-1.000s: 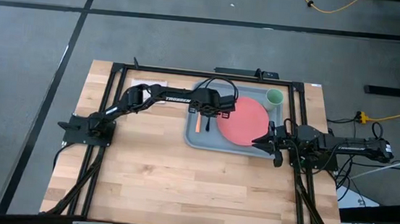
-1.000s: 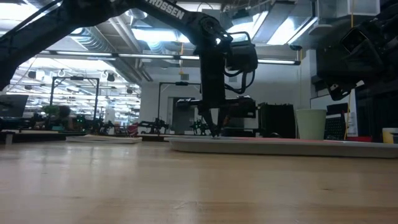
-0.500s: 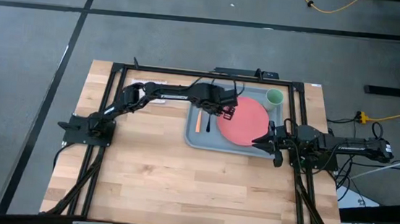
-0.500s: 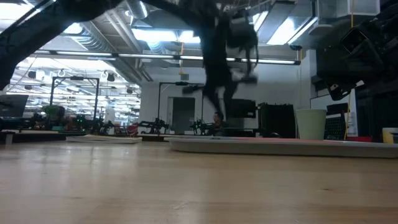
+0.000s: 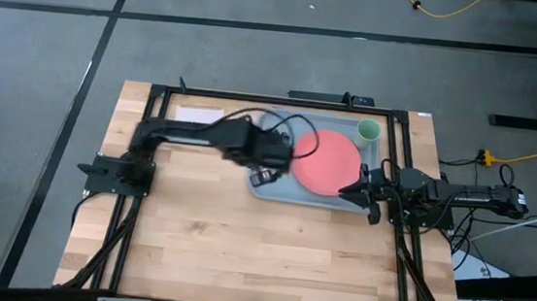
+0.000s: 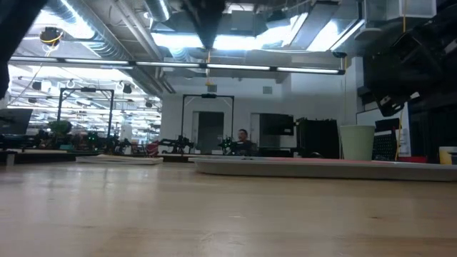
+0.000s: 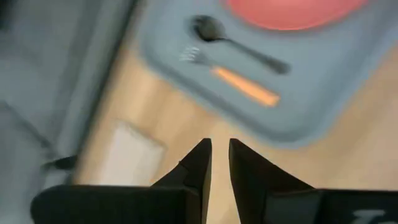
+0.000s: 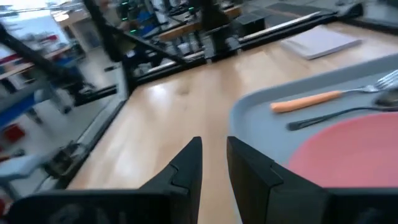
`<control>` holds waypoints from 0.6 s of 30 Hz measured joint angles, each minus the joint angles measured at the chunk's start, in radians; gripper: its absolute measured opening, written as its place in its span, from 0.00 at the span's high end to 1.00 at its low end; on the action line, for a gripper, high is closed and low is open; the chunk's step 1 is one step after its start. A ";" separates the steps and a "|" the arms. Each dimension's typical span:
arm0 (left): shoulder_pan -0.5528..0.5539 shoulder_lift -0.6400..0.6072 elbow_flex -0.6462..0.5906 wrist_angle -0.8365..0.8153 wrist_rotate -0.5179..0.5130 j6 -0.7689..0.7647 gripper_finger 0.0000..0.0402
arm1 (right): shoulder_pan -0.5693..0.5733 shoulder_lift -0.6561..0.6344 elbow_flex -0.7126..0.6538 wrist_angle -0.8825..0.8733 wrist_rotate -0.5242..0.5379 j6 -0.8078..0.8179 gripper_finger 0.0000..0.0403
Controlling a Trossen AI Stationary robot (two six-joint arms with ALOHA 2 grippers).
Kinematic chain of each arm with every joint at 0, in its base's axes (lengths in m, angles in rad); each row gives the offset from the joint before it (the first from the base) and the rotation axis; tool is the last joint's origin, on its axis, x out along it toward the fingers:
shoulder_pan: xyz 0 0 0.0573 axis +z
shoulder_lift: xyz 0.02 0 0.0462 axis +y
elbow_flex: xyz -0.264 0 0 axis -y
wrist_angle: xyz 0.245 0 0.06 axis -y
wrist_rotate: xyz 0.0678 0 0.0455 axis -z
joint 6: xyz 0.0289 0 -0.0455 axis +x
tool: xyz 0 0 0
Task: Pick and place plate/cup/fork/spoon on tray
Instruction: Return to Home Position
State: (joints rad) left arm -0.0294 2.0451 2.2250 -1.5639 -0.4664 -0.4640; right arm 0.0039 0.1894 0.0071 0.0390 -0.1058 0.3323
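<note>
All the table things look put away, so the step in hand is most likely going home. The left gripper [image 7: 219, 144] hangs over the wood just off the edge of the tray [image 5: 294, 196]. Its two fingers sit close together with only a thin gap, and they hold nothing.

Just ahead of this gripper lies the fork [image 7: 245, 87], flat on the tray. The spoon [image 7: 239, 46] lies right beside the fork, a little farther from the gripper. Past the spoon is the plate [image 5: 331, 161], also on the tray. The cup [image 5: 369, 131] stands in the tray corner farthest from the left gripper. A notepad [image 7: 130, 152] lies on the bare table, off to one side of the fingers.

The right gripper [image 8: 212, 140] waits at the far side of the tray, by the plate's edge. Its fingers are close together too, and empty.

Next, I think the left arm needs to fold back to its resting spot. It should stay high enough not to bump the tray rim.

Counting: one plate, one cup, one fork, one spoon, one tray, one notepad, and two arms.
</note>
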 joint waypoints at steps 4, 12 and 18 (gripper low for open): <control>-0.071 -0.175 -0.158 0.043 -0.187 -0.041 0.88 | 0.001 -0.004 0.024 -0.032 -0.146 0.003 0.80; -0.166 -0.654 -0.907 0.536 -0.202 -0.128 0.88 | 0.001 -0.040 0.140 -0.179 -0.142 -0.054 0.80; -0.133 -0.939 -1.460 1.325 -0.004 0.108 0.88 | 0.001 -0.094 0.151 -0.326 0.048 -0.015 0.80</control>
State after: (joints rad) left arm -0.1629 1.1063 0.7648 -0.2386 -0.4709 -0.3556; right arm 0.0051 0.0956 0.1577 -0.2869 -0.0583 0.3175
